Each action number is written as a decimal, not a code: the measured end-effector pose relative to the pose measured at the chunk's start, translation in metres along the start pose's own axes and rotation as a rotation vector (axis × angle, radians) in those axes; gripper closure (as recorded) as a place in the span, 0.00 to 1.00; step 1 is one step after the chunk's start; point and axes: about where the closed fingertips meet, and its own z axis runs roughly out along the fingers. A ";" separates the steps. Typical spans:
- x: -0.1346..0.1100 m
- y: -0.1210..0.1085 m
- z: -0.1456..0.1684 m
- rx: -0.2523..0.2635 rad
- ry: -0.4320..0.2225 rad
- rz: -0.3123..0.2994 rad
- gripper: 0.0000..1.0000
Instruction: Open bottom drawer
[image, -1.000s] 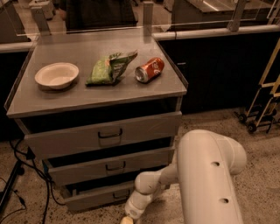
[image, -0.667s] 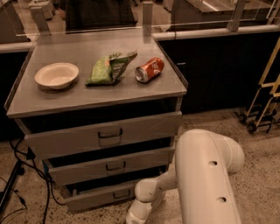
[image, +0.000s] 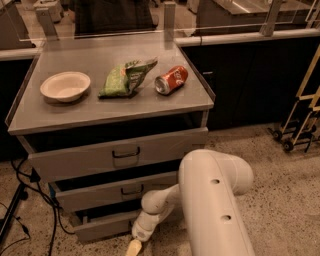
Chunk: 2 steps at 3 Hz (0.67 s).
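**A:** Where was the bottom drawer (image: 102, 229)?

**B:** It was the lowest of three in the grey cabinet, close to the floor (image: 280, 200), with a dark gap along its top edge. My wrist covered the middle of its front, so I could not see the handle.

**A:** And your gripper (image: 134, 247)?

**B:** It hung just in front of that drawer and below its front, at the bottom edge of the view. It was spread open, but I could not tell whether it touched the drawer.

**A:** Any room around it?

**B:** Bare speckled floor lay to the right. My arm (image: 212, 200) filled the space in front. Black cables (image: 35, 197) hung at the cabinet's left, and a wheeled cart (image: 300, 117) stood well off to the right. On top were a bowl (image: 65, 85), a green bag (image: 126, 78) and a red can (image: 171, 80).
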 end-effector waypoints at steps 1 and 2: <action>-0.027 -0.031 -0.001 0.036 -0.019 -0.026 0.00; -0.032 -0.038 -0.003 0.046 -0.026 -0.028 0.00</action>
